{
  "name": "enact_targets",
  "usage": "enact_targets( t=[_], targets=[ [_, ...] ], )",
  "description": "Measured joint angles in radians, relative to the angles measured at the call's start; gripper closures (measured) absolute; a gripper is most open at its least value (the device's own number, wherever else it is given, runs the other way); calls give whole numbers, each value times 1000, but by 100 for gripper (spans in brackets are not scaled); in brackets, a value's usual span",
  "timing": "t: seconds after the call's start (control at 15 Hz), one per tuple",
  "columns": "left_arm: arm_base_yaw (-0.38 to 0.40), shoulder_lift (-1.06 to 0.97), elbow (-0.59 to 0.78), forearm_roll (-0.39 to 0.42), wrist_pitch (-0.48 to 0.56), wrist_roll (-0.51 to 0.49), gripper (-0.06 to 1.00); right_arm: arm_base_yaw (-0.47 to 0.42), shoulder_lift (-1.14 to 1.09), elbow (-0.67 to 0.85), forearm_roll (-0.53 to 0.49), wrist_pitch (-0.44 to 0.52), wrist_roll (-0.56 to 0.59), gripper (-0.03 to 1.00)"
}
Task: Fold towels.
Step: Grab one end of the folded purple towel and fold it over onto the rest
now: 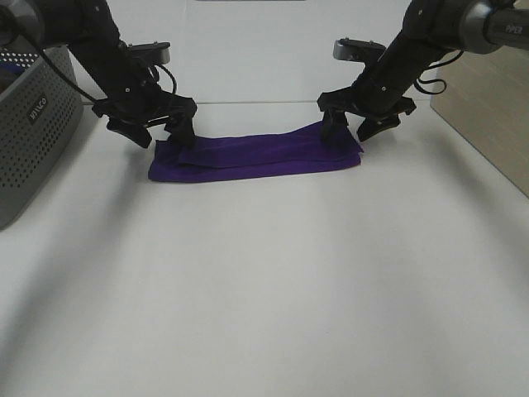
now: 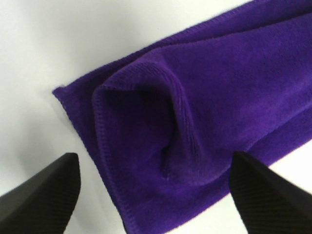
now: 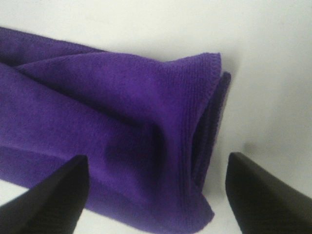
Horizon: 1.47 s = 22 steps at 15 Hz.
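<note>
A deep purple towel [image 1: 256,157] lies folded into a long strip on the white table, toward the back. My left gripper [image 1: 155,132] hovers open just above its left end, which shows in the left wrist view [image 2: 195,122] with a loose raised fold. My right gripper [image 1: 355,126] hovers open just above its right end, which shows in the right wrist view [image 3: 122,126] with stacked layers at the edge. Neither gripper holds cloth. No white tag shows.
A grey perforated basket [image 1: 33,124] stands at the left edge of the table. A tan board [image 1: 488,116] lies at the right edge. The white table [image 1: 264,289] stretches in front of the towel.
</note>
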Motion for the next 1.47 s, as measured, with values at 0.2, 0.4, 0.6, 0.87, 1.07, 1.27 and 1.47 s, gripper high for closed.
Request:
enact_targets(
  t=[0.2, 0.4, 0.6, 0.87, 1.07, 1.27, 1.47],
  targets=[
    [6, 0, -74, 21, 118, -14, 17, 0, -94, 0, -53, 64, 3, 19],
    [49, 7, -80, -13, 151, -14, 17, 0, -187, 0, -141, 186, 76, 19],
    [100, 48, -80, -86, 168, 10, 17, 0, -231, 0, -210, 302, 124, 19],
    [105, 99, -82, -156, 169, 33, 17, 0, -262, 0, -215, 315, 130, 19],
    [105, 129, -101, -245, 169, 46, 17, 0, -268, 0, -215, 315, 139, 19],
    [95, 152, -104, -349, 168, 66, 21, 0, -269, 0, -215, 315, 144, 19],
    [85, 168, -104, -375, 168, 74, 38, 0, -270, 0, -214, 315, 145, 19]
  ],
)
